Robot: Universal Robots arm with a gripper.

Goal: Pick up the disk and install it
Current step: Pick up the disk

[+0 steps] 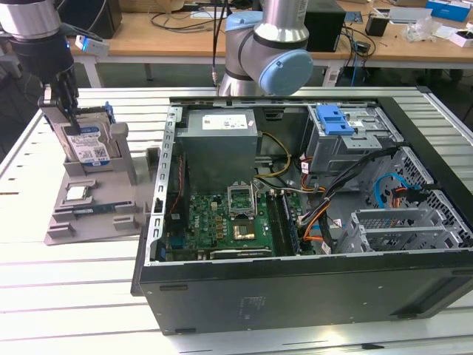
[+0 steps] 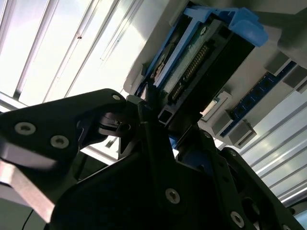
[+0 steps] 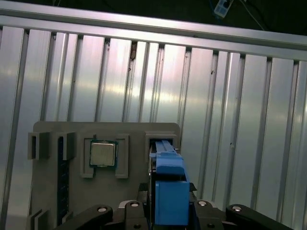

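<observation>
Slatted table (image 1: 74,296): computer case (image 1: 295,299), grey fixture (image 1: 111,222)

An electronics lab: open computer case (image 1: 295,299), slatted metal table (image 1: 66,296), cable-strewn bench (image 1: 170,41).

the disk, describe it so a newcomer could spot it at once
On the exterior view's left, beside the open computer case, sits a grey parts holder. The disk stands upright at the holder's back, under the claw. Unlike the small square chip and thin memory stick lying before it, it is silver with a white-and-blue label and blue bracket.
</observation>
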